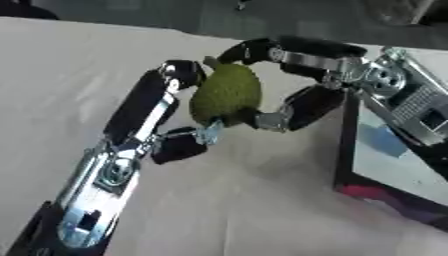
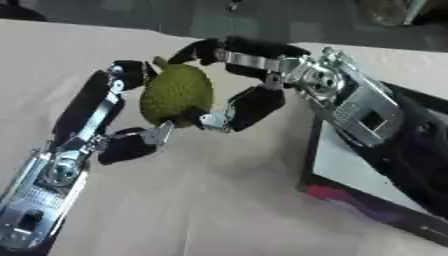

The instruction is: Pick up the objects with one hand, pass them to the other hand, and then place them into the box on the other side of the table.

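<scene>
A green, bumpy, oval fruit hangs above the pale table, caught between both hands. My left hand rises from the lower left. Its fingers lie along the fruit's left side and its thumb curls under the bottom. My right hand reaches in from the upper right. Its fingers hook over the top by the stem, and its thumb presses the lower right side. The box, dark-rimmed with a pale floor, lies just right of the fruit.
Inside the box a blue patch shows, and something red-pink sits at its near corner. The beige table cloth spreads below and to the left of the hands. A dark floor lies beyond the far edge.
</scene>
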